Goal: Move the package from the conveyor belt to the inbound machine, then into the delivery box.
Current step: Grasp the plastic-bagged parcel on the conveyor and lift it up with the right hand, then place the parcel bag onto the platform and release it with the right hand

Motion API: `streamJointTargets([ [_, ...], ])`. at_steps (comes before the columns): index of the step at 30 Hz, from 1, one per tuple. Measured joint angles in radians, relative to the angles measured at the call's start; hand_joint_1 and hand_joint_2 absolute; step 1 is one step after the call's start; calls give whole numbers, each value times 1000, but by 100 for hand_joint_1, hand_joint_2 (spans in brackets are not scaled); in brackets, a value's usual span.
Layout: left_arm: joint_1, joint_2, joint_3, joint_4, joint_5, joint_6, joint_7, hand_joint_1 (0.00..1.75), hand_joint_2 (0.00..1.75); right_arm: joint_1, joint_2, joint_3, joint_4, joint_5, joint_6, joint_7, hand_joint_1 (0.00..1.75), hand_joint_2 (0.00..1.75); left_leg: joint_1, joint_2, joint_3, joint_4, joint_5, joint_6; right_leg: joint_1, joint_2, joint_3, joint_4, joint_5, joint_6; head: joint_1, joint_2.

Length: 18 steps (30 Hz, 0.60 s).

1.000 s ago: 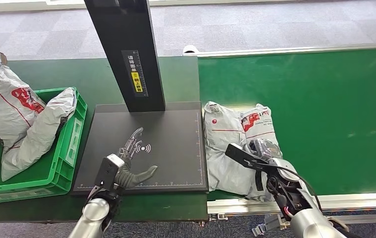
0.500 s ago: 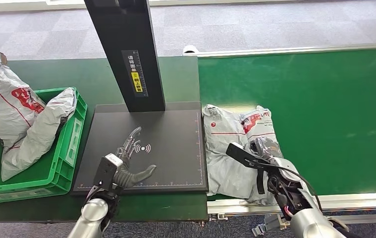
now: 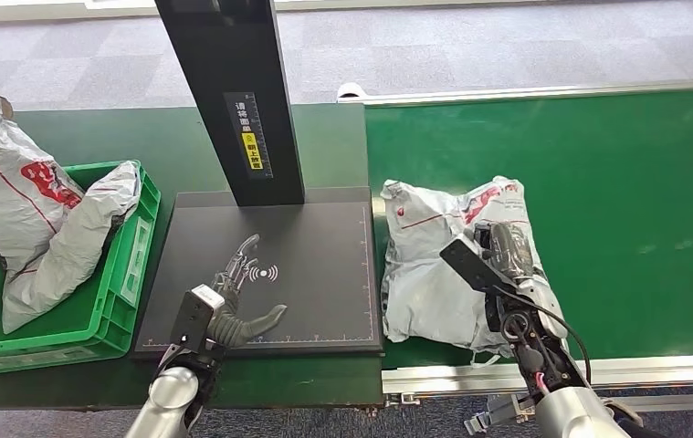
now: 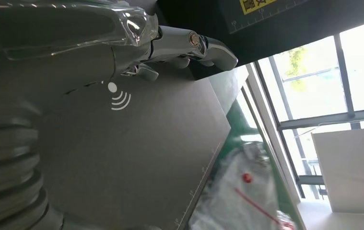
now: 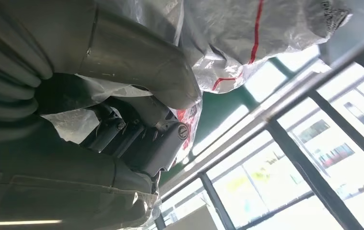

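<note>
At the near edge of the scene, the robot's left hand (image 3: 236, 306) hovers over the front of the black scanner plate (image 3: 324, 274), thumb out and fingers spread, holding nothing. To its right, the right hand (image 3: 502, 260) grips the grey plastic package (image 3: 434, 265), thumb and fingers closed on the crumpled bag, as the right wrist view shows up close. The package with red markings sits at the near left end of the green conveyor belt (image 3: 616, 201), just beside the scanner plate's edge; whether it is lifted off the belt cannot be told. Left of the plate stands a green crate (image 3: 132, 265) holding two more grey parcels (image 3: 23, 201). Farther back, the scanner's black post (image 3: 233, 91) rises from the plate, carrying a yellow label (image 3: 252, 143).
</note>
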Motion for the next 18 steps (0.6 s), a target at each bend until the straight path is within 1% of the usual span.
streamJointTargets([
  [3,-2,1,0,2,8,0,-11,0,175,23,10,-55,-88,-159,28,-86,175,175,0,0,0,0,0,0,0,0,0,0,0,0,0,0],
  [7,-7,5,0,9,18,1,-21,0,175,48,21,-105,-185,-317,92,-148,175,175,0,0,0,0,0,0,0,0,0,0,0,0,0,0],
  [10,-9,8,0,16,25,6,-30,0,175,62,27,-127,-232,-392,119,-170,175,175,0,0,0,0,0,0,0,0,0,0,0,0,0,0],
  [14,-10,10,0,20,29,13,-39,0,175,74,32,-144,-272,-429,126,-184,175,175,0,0,0,0,0,0,0,0,0,0,0,0,0,0],
  [16,-10,10,0,19,28,50,-60,0,175,81,34,-150,-288,-454,123,-197,175,175,0,0,0,0,0,0,0,0,0,0,0,0,0,0],
  [18,-9,8,5,10,26,149,-109,0,175,95,36,-154,-314,-477,115,-212,175,175,0,0,0,0,0,0,0,0,0,0,0,0,0,0],
])
